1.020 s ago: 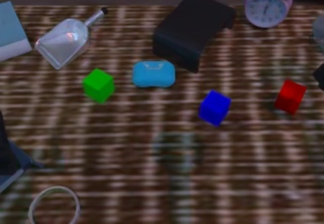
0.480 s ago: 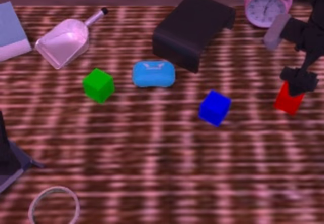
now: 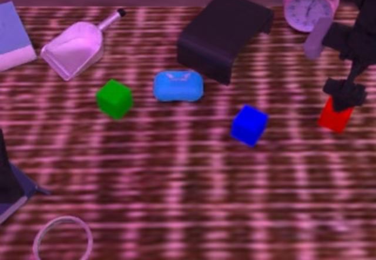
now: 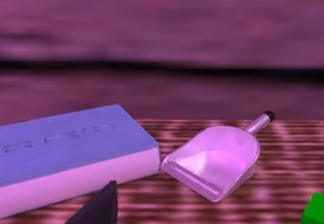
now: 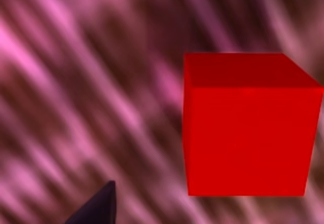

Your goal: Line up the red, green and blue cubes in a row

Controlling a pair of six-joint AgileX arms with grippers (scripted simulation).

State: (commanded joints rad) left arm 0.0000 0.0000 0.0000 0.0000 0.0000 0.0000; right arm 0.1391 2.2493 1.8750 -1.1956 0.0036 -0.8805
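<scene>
Right end effector (image 3: pixel 345 94) sits directly over the red cube (image 3: pixel 335 118), covering its far edge; cannot tell whether its fingers are wide or narrow. Taking the soap bar (image 3: pixel 178 86) as landmark: green cube (image 3: pixel 114 98) just left of it, blue cube (image 3: pixel 249 125) right and nearer the front, red cube far right. All three rest on the desk (image 3: pixel 176 183). Left end effector (image 3: pixel 9 183) parked at the front-left edge, state cannot tell.
</scene>
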